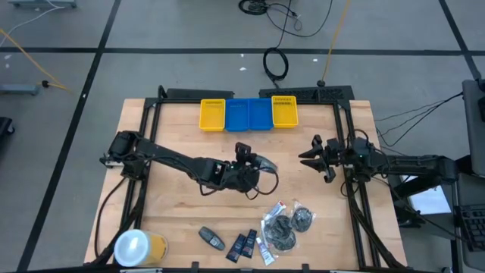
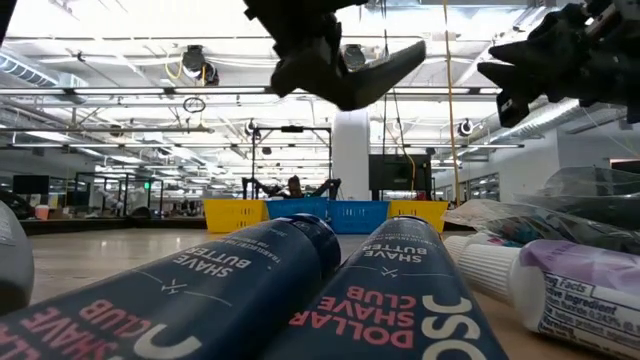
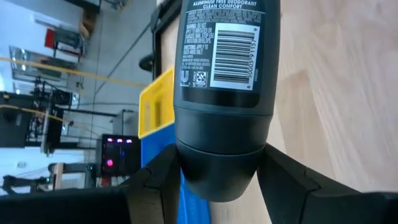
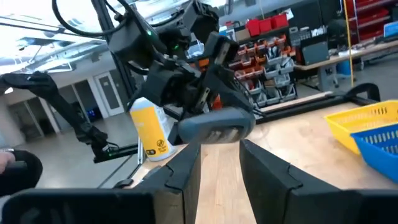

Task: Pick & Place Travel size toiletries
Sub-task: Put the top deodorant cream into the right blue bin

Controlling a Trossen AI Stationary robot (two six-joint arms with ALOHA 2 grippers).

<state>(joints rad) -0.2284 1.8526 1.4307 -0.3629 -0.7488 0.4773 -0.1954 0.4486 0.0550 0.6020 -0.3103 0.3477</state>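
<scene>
The wooden table (image 1: 182, 205) carries a row of yellow and blue trays (image 1: 248, 114) along its far edge, and a yellow round container (image 1: 136, 247) stands at the near left corner. The left gripper (image 1: 254, 168) hangs above mid-table, its fingers clamped on 1 dark grey bottle (image 3: 225, 93), which is lifted clear of the wood, cap toward the wrist. The right gripper (image 1: 317, 155) moves in toward it from the right, fingers spread and holding nothing. The remaining toiletries lie near the front edge: another grey bottle (image 1: 211, 238), 2 navy packets (image 1: 243, 244), a white tube (image 1: 263, 249) and clear pouches (image 1: 288, 224). Judgement: handing the bottle over to the right gripper is the step in hand. The grip sits on the rounded cap end, so the bottle could pivot; a level, slow travel seems wise, with the right gripper holding the bottle firmly before the left lets go.
</scene>
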